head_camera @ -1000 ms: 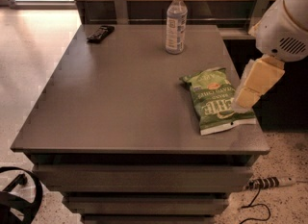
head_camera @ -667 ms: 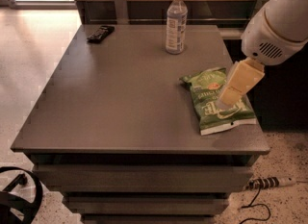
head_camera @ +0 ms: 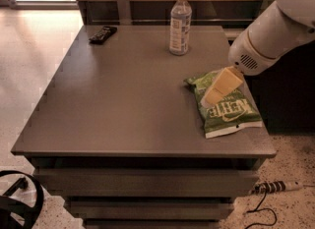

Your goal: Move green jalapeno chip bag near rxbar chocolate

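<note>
The green jalapeno chip bag [head_camera: 227, 109] lies flat on the right part of the grey table [head_camera: 123, 100], near its front right corner. The rxbar chocolate [head_camera: 103, 34], a small dark bar, lies at the far left corner of the table. My gripper [head_camera: 209, 100], with cream-coloured fingers, reaches down from the white arm [head_camera: 275, 31] at the upper right and hangs over the upper left part of the bag, close to or touching it.
A clear plastic water bottle [head_camera: 180, 24] stands upright at the back middle of the table. A wall panel runs behind the table. A black object [head_camera: 17, 203] and a cable [head_camera: 268, 193] lie on the floor in front.
My gripper has moved left and down from beside the bag's right edge to over the bag's upper left part. The bag, bottle and bar have not moved.
</note>
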Motion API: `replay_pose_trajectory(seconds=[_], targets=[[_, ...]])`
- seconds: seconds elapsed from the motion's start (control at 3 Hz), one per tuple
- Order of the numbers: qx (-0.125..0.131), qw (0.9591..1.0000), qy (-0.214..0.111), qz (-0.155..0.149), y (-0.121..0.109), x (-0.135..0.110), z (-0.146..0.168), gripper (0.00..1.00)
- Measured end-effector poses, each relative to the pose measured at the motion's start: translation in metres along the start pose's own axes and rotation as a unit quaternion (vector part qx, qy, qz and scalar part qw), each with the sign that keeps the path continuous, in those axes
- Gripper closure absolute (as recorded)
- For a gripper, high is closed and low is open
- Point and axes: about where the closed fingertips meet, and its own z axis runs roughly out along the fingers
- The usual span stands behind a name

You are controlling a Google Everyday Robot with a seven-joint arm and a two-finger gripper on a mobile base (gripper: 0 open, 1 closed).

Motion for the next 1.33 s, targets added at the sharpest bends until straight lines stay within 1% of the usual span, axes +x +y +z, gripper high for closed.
replay_pose_trajectory(seconds=[0.33, 0.67, 1.0, 1.33], targets=[[-0.018, 0.9992, -0.003, 0.036, -0.002, 0.017, 0.032, 0.0], [-0.033, 0.9973, 0.006, 0.065, 0.002, 0.041, 0.056, 0.0], [-0.042, 0.9966, 0.007, 0.07, 0.018, 0.054, 0.066, 0.19], [-0.043, 0.9966, 0.008, 0.07, 0.019, 0.055, 0.066, 0.42]])
